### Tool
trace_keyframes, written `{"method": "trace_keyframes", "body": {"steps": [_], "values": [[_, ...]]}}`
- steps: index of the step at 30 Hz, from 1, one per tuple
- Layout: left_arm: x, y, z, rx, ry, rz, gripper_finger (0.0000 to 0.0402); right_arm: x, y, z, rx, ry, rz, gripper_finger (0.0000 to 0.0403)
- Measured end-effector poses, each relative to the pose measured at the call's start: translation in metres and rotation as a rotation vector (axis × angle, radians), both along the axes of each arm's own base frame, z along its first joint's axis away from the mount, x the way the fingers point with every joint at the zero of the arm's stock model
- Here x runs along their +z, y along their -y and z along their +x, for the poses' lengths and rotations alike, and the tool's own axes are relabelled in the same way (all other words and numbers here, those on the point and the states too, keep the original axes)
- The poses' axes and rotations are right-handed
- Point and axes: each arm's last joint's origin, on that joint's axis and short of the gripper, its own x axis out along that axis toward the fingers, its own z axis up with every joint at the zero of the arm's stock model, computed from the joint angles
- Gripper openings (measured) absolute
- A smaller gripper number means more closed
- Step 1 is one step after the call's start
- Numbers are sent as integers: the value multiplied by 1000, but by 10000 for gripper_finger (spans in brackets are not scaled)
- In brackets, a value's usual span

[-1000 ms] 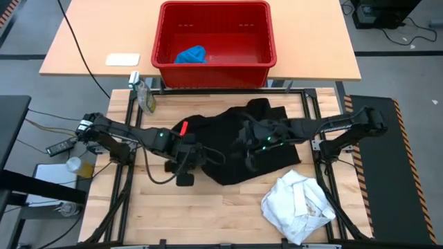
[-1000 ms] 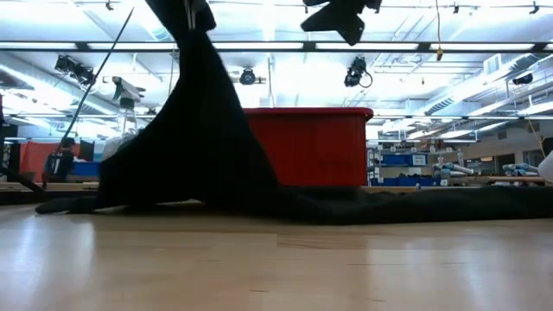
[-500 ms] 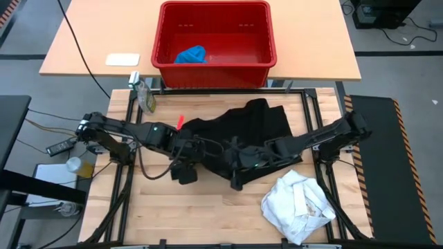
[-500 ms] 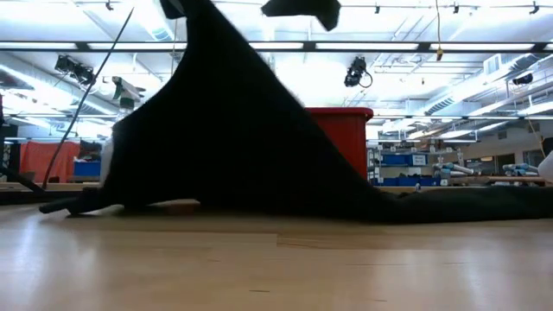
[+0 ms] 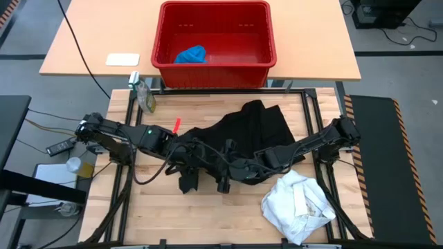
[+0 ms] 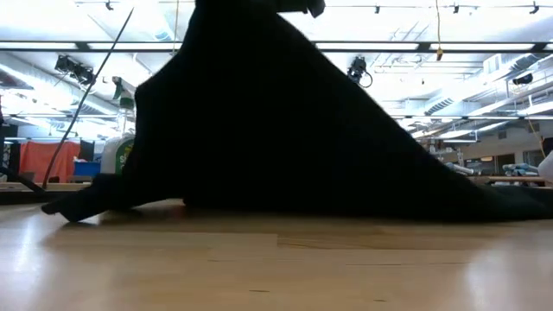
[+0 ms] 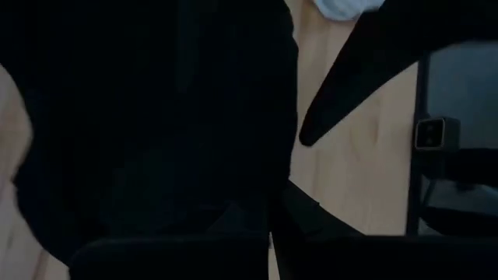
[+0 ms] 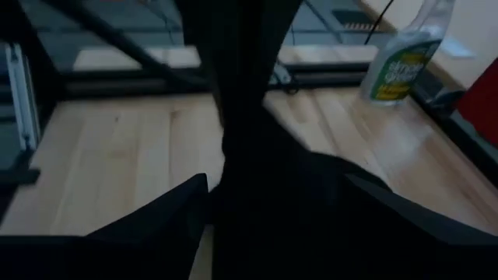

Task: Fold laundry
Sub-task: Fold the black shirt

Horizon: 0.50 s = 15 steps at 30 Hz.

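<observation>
The large black garment (image 5: 252, 135) lies across the middle of the table, with its left part raised into a tall tent (image 6: 259, 112). My left gripper (image 5: 187, 173) is shut on that raised part. My right gripper (image 5: 223, 181) is open just to the right of the left one. Its fingers stand on either side of a hanging fold of the black cloth (image 8: 249, 117); I cannot tell whether they touch it. A crumpled white garment (image 5: 297, 204) sits at the near right. The bright blue one (image 5: 190, 54) lies in the red basket (image 5: 214, 69). My left gripper holds the black garment by a bunch of cloth at its left part (image 7: 194, 210), slanting down from the table's left. The cloth itself hides the place of contact. The garment hangs from the peak (image 6: 226, 17), and its lower edges rest on the table.
A spray bottle (image 5: 144, 95) stands at the table's far left corner, also visible in the right wrist view (image 8: 397, 58). The red basket stands on a second table beyond the far edge. Bare wood (image 5: 208, 214) shows along the near edge, left of the white garment.
My right gripper has swung toward the table's left and near edge, over the black garment, and has come up beside the left gripper. My left gripper has risen with the cloth. The raised tent has grown taller and wider and now hides the basket in the low view.
</observation>
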Motion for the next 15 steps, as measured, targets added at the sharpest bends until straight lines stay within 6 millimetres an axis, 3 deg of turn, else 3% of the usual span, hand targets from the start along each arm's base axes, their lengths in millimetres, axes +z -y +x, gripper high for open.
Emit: {"method": "trace_keyframes", "body": {"steps": [6, 15], "values": [[4, 9, 4, -8, 85, 16, 2, -6, -2, 2, 9, -18, -2, 234], [8, 23, 4, -107, 157, 37, 3, -5, -4, 4, 28, 7, 11, 59]]}}
